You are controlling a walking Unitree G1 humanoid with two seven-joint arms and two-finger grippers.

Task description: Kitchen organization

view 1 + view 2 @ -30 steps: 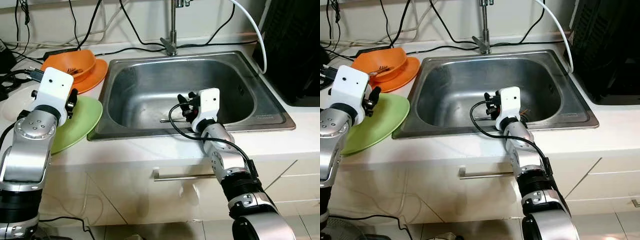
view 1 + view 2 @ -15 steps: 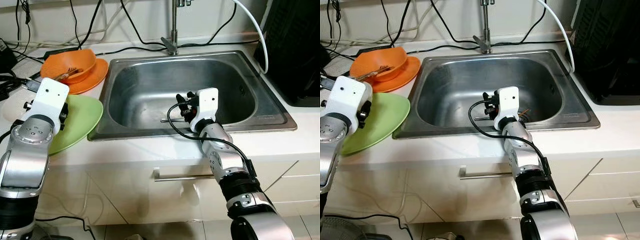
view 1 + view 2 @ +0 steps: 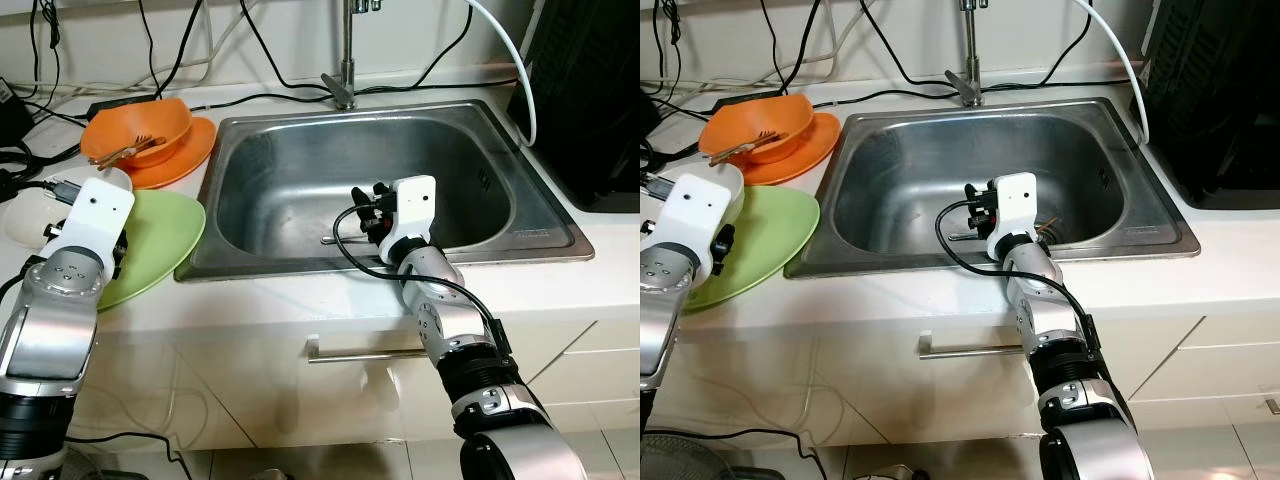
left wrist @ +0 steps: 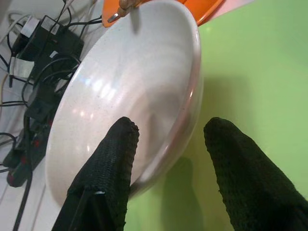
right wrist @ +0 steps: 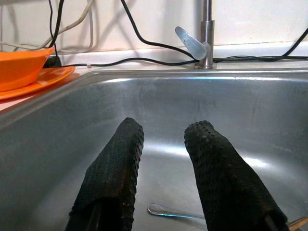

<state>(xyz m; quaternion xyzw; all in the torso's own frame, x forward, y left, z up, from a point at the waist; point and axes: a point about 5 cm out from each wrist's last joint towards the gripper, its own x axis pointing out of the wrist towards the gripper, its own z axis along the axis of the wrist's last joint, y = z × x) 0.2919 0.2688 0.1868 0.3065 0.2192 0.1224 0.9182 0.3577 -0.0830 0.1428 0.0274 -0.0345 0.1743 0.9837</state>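
Stainless sink [image 3: 480,150] sunk into a white desk [image 3: 560,285], tap [image 3: 345,60] at the back rim. Right claw [image 5: 163,192] pointing about level over the basin near the front wall, fingers [image 5: 113,178] parted with nothing between them. Spoon [image 5: 175,211] lying flat on the sink floor just beyond and below the fingertips, handle running across the gap between them, not touched. Seen from the head, same spoon [image 3: 340,239] just left of the right claw's tips. A thin brownish stick [image 3: 1050,226] poking out by the white wrist housing; too small to tell more.

Left of the sink, green plate [image 3: 165,240] resting on the desk, one edge over the sink rim. White bowl [image 4: 125,96] sitting beside and partly over the green plate's far-left edge. Left claw [image 4: 168,159] hovering low over that bowl's rim, fingers [image 4: 113,163] spread apart: one finger over the bowl's inside, the other over the green plate outside, the rim running between them. No contact with the rim to be made out.

Orange bowl [image 3: 140,125] behind, standing on an orange plate [image 3: 195,145], a utensil [image 3: 125,152] lying in it. Black cables [image 3: 260,98] trailing along the wall and back of the desk, a white hose [image 3: 505,50] curving down at the right, a dark rack [image 3: 590,90] beside it.
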